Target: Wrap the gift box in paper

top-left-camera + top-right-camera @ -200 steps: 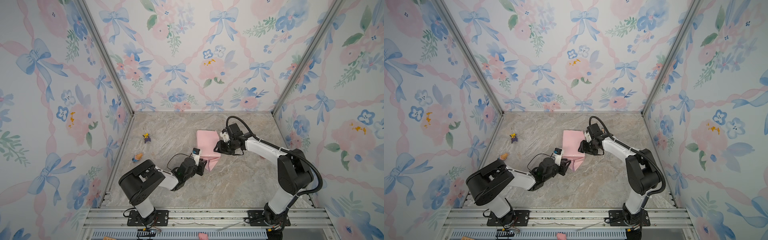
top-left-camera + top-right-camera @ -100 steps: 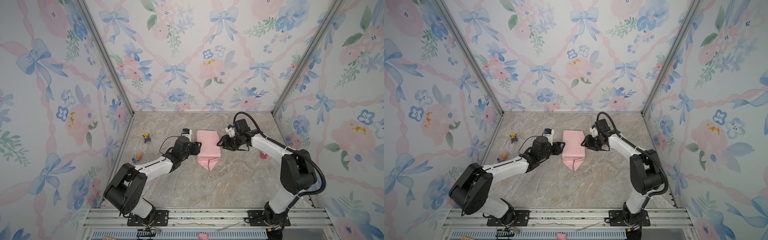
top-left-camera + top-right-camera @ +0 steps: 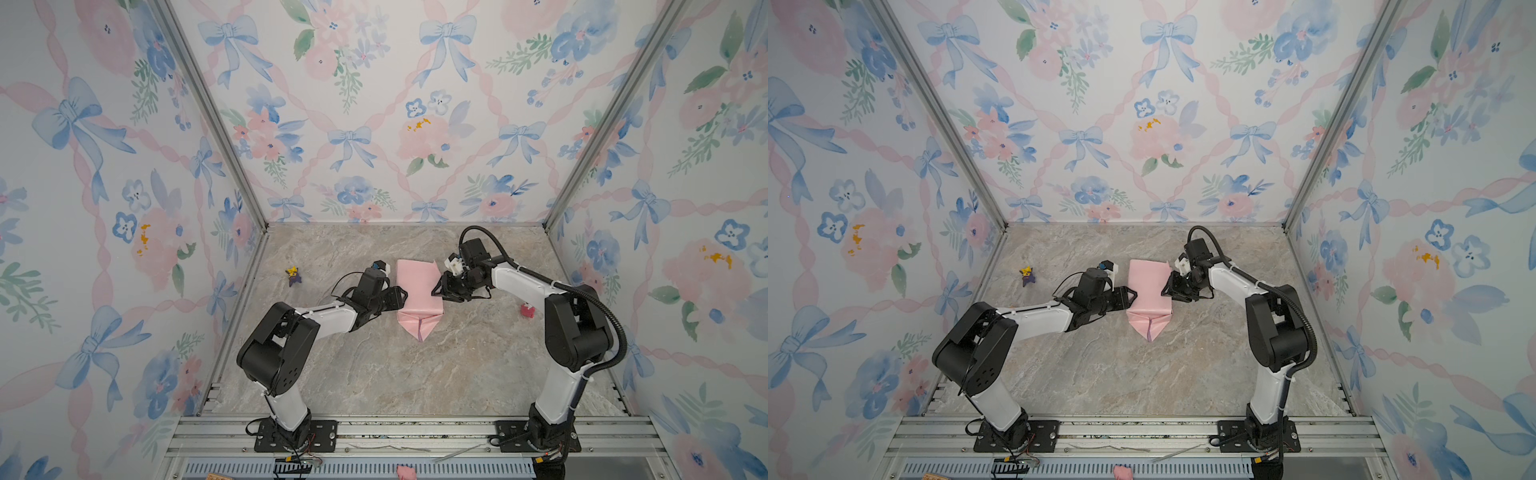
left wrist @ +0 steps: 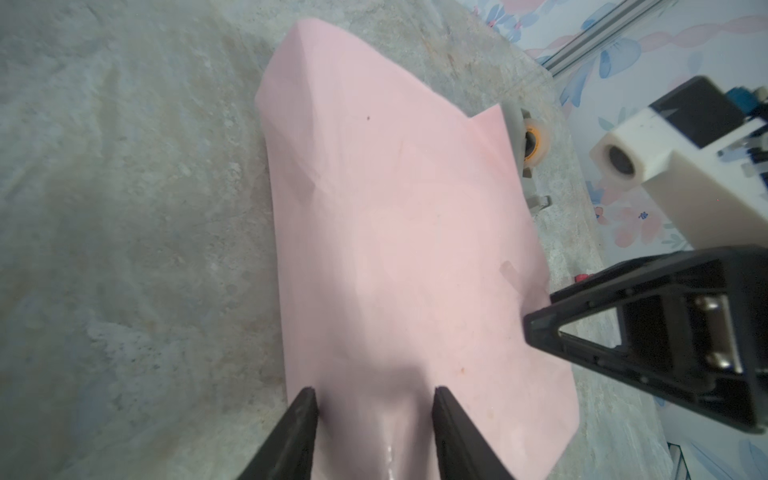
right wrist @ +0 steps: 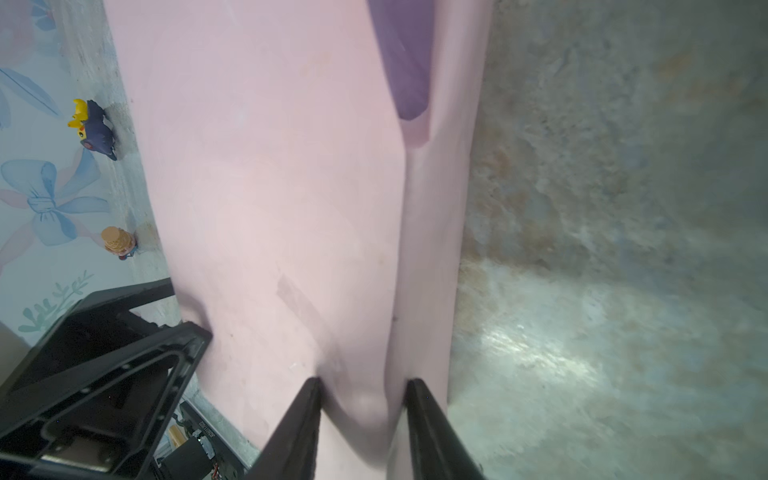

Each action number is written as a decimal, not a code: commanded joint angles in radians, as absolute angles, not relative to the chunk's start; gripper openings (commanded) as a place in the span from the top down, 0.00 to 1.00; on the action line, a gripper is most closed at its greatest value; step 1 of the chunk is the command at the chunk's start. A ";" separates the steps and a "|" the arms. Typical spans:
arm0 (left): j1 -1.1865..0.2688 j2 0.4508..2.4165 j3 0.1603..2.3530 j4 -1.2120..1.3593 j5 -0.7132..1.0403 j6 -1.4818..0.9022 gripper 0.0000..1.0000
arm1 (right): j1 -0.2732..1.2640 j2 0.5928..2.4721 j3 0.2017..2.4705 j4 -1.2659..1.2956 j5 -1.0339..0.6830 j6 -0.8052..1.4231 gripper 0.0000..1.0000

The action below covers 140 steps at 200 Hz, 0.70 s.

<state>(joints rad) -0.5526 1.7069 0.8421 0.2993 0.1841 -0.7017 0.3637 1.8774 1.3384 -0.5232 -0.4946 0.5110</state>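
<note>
Wrapped paper [image 3: 417, 286] parcel runs 12-to-6; left gripper [image 3: 402, 297] at its 9 o'clock, jaws parted; right gripper [image 3: 437, 289] at 3 (equally near), possibly pinching its edge.

I see both top views bright, evenly lit and sharp, with only faint shadows. My wrist views are softer: the paper [image 4: 395, 249] blurs near the lens, and glare washes the bench [image 5: 540, 353].
</note>
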 commanded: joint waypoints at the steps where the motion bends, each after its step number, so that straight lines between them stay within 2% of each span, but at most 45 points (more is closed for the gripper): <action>1: -0.545 1.651 0.783 0.306 0.153 -0.729 0.51 | 0.379 1.901 1.371 -0.553 -0.507 0.492 0.66; 71: -0.554 1.656 0.703 0.443 0.238 -0.791 0.59 | 0.415 1.952 1.415 -0.555 -0.557 0.443 0.72; 140: -0.656 1.471 0.492 0.500 0.131 -0.851 0.58 | 0.466 2.056 1.562 -0.613 -0.602 0.335 0.71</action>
